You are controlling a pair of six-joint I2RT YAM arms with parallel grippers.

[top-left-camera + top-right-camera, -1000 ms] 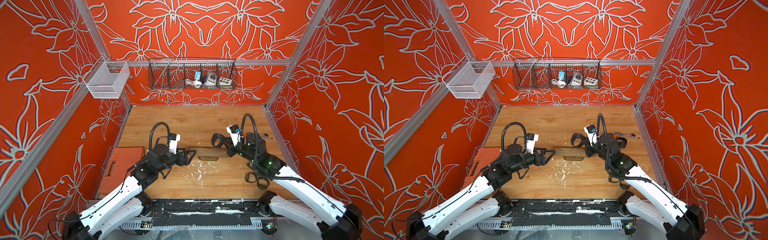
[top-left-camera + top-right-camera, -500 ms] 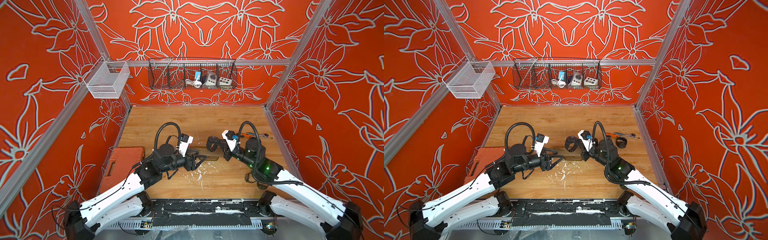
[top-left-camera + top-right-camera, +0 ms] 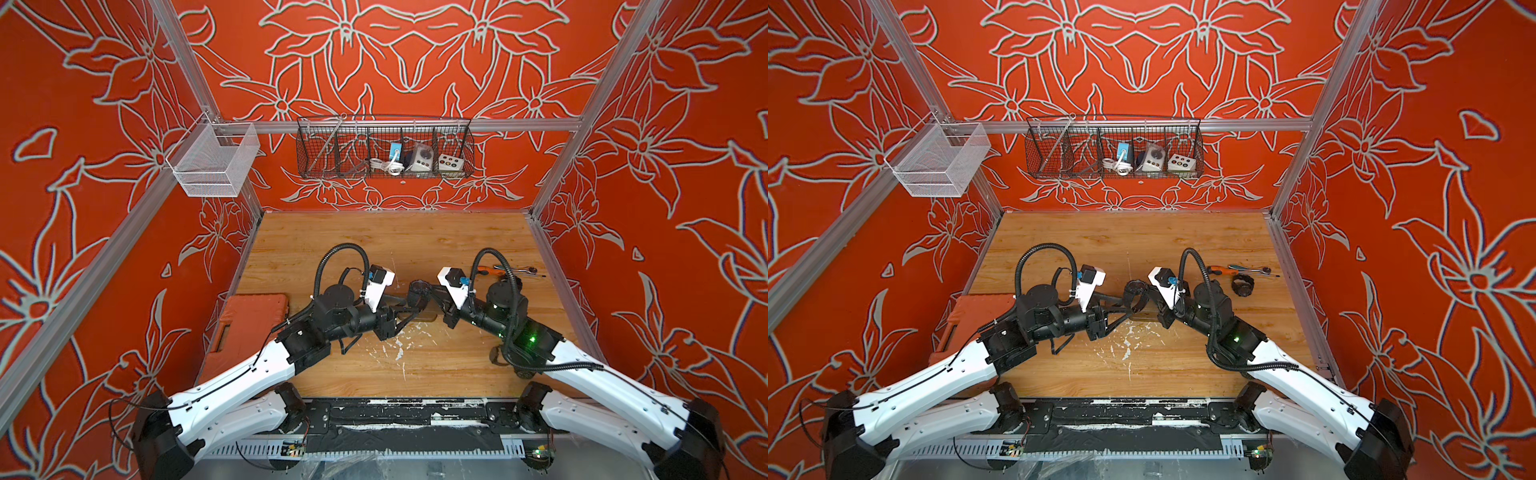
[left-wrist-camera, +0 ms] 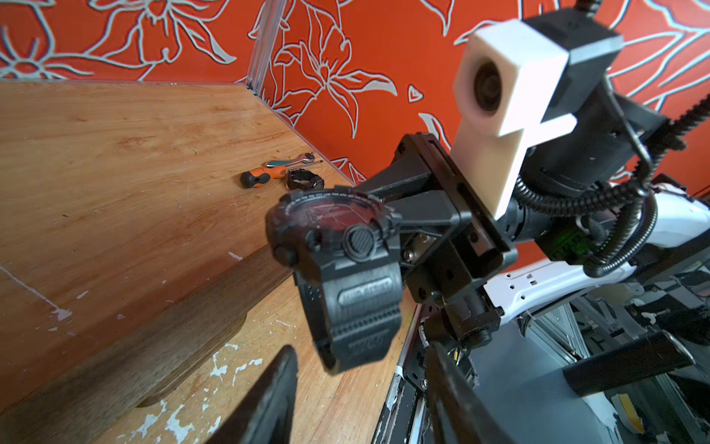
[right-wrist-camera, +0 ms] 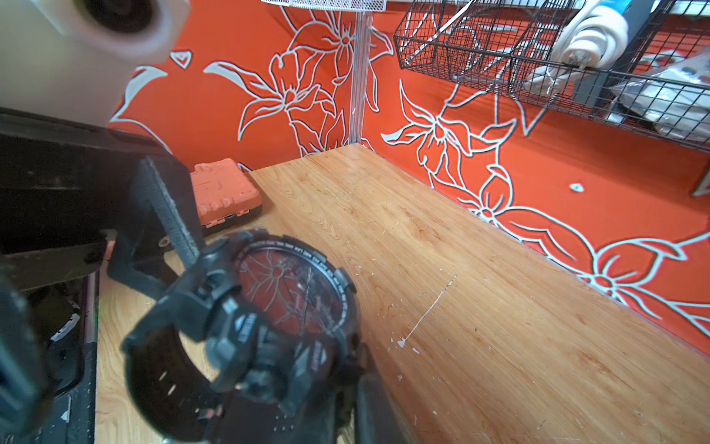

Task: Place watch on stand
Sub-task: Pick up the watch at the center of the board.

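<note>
Where your grippers meet: black watch (image 4: 338, 246), dial up, clear of the table (image 4: 115, 153).
Right gripper (image 4: 407, 219): pinching the watch from behind its case.
Left gripper (image 4: 361, 369): fingers (image 4: 269, 403) spread, strap just ahead between them.
Stand (image 4: 153, 338): below your left gripper; bar end just beside the watch.
</note>
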